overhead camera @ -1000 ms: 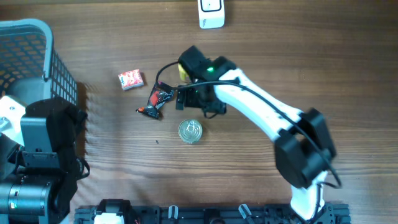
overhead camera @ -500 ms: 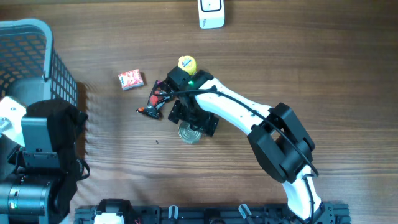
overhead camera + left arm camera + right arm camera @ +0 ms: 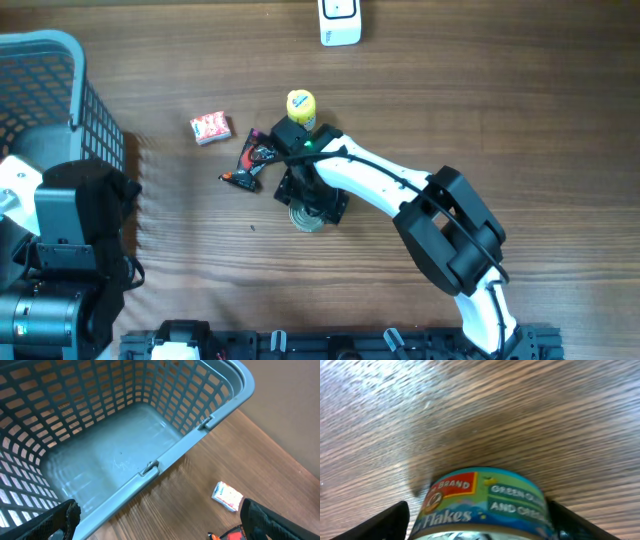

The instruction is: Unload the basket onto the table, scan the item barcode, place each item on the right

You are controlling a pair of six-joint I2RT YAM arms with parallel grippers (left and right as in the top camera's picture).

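Metal can (image 3: 485, 499) half-hidden beneath right fingers (image 3: 387, 522)

Dark wood-grain table (image 3: 520, 90), evenly lit.

Can (image 3: 485, 497) label: "BRAND", "Flakes", "GREEN", "AND"; remaining words cut off.

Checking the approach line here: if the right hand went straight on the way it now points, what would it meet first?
The can. It stands on the table directly ahead of the right hand, between its open fingers. How close it already is, the pictures do not settle.
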